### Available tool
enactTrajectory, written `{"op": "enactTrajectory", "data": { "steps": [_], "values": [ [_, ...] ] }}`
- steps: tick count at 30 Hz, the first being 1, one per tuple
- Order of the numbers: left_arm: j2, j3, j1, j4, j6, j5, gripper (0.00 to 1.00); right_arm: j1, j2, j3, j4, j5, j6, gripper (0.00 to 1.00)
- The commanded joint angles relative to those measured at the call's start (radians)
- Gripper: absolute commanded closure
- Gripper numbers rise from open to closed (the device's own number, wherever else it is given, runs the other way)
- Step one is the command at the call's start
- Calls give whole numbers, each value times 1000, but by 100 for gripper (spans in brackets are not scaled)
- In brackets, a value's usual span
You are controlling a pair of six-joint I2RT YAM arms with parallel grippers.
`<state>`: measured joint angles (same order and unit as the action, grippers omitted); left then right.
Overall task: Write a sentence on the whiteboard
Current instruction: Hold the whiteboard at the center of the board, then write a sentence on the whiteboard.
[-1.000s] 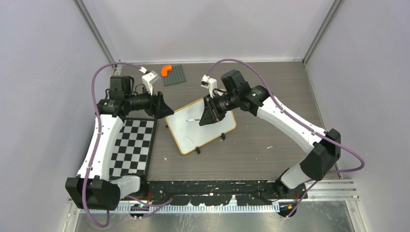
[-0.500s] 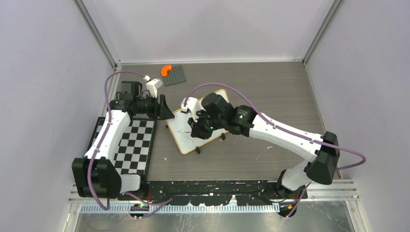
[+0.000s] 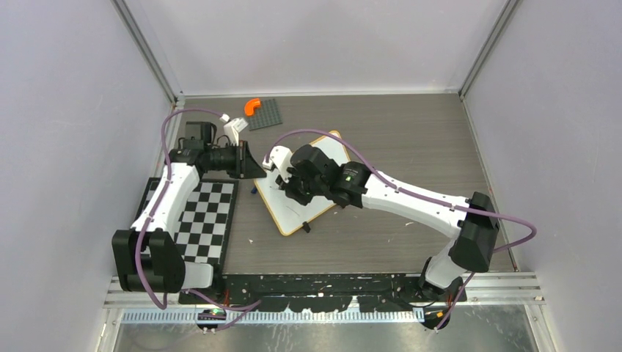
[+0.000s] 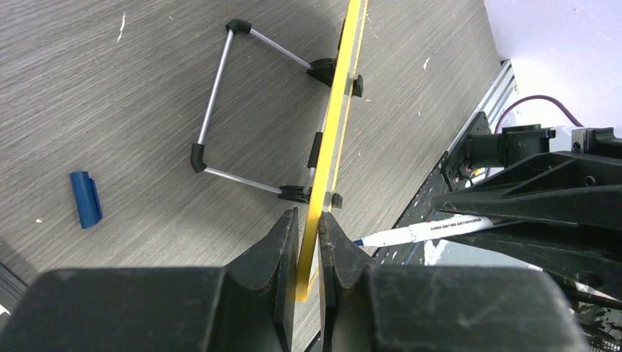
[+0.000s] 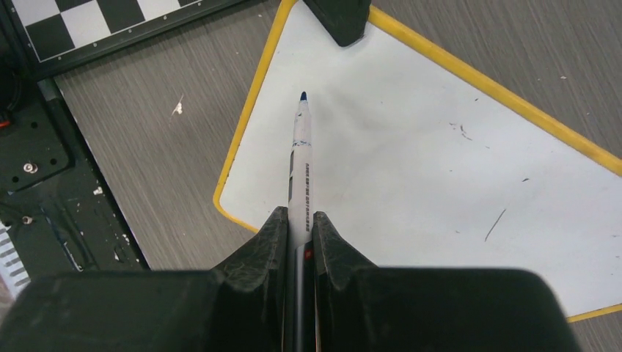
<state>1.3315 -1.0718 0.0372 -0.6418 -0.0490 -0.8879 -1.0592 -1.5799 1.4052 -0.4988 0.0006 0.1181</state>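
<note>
Find left end effector (image 4: 308,216) now clamped on the yellow rim of the whiteboard (image 3: 282,207); apart a second ago. Read as: board braced, ready for writing. Find right end effector (image 5: 299,215) clamped on the marker (image 5: 302,147), moved across toward the board's 9 o'clock corner. See no sentence yet, only stray flecks. Locate board mid-way across the desk (image 3: 411,147), at 3 o'clock of the left end effector, directly under the marker tip; cannot tell contact.

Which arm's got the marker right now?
The right gripper: its fingers pinch the white marker, tip over the whiteboard. The left gripper clamps the whiteboard's yellow edge.
</note>
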Motion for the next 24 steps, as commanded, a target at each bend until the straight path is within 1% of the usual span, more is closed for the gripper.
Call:
{"op": "enactTrajectory", "data": {
  "steps": [1, 5, 24],
  "values": [
    [14, -38, -16, 41, -22, 1, 96, -15, -16, 73, 60, 50, -15, 100],
    [12, -34, -19, 36, -3, 16, 100, -15, -26, 88, 59, 61, -18, 100],
    [-1, -20, -20, 35, 20, 18, 100, -15, -58, 98, 62, 110, -32, 100]
  ]
}}
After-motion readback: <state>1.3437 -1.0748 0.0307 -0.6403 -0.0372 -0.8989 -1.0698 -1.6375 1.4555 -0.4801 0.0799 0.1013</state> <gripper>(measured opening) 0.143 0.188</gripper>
